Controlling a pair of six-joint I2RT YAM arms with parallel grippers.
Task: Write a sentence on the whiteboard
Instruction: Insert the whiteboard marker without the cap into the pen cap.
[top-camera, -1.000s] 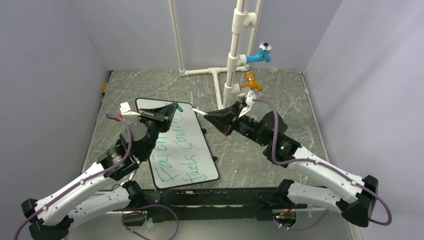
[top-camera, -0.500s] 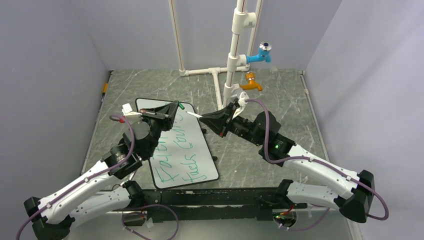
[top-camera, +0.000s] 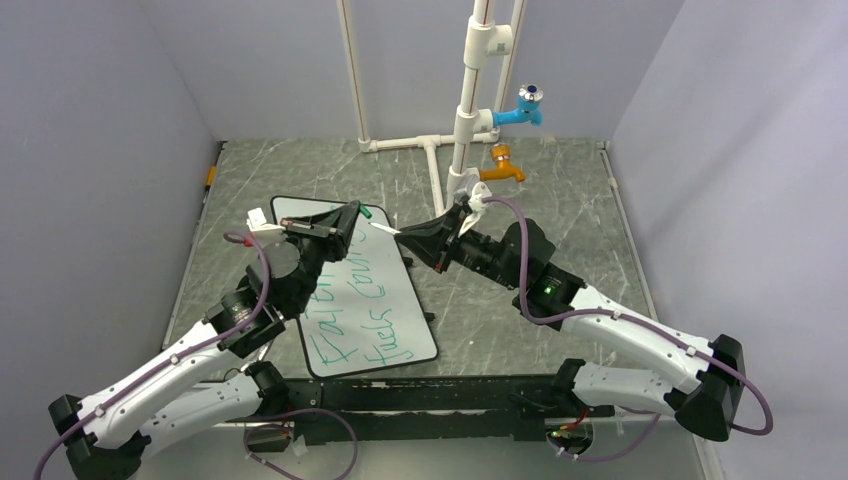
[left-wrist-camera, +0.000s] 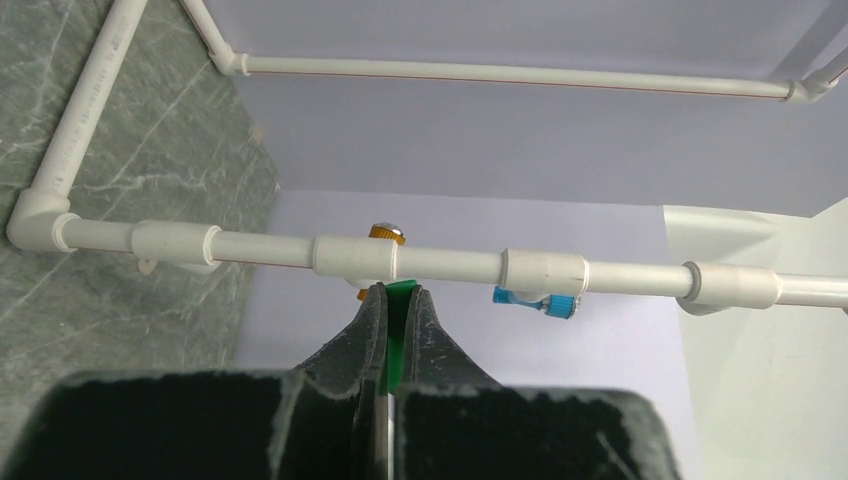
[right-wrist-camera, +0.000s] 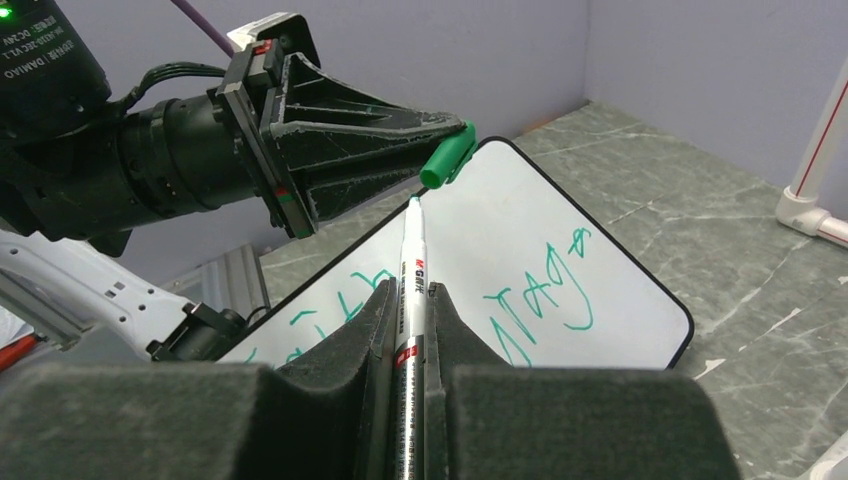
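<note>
The whiteboard (top-camera: 418, 318) lies flat on the left half of the counter (top-camera: 560, 200). Its long side runs from close to the near edge up toward the middle, nearer the left edge than the right. We see the sentence (top-camera: 365, 310) on it in green handwriting, in two lines along its length. The left line reads roughly "Faith" and the right one "fuels" and then "Coura", with the last letters hidden under the arms. In the right wrist view the sentence (right-wrist-camera: 540, 290) ends in what we take for "rage" on the whiteboard (right-wrist-camera: 640, 290).

Both arms meet above the board's far end. The left gripper (top-camera: 352, 212) is clamped on a green cap (top-camera: 364, 212), which sticks out past its fingertips. In its own view the left gripper (left-wrist-camera: 398, 292) has the cap (left-wrist-camera: 400, 300) pinched between closed fingers. The right gripper (top-camera: 402, 233) grips a white marker (top-camera: 385, 229) that points at the cap. In the right wrist view the right gripper (right-wrist-camera: 410, 290) holds the marker (right-wrist-camera: 412, 260) by its barrel. The marker's tip is just beside the open end of the cap (right-wrist-camera: 447, 158) held by the left gripper (right-wrist-camera: 455, 135). We cannot tell whether tip and cap touch.

Toward the far edge stands a white pipe frame (top-camera: 462, 110) with a blue tap (top-camera: 522, 108) and an orange tap (top-camera: 503, 170).
</note>
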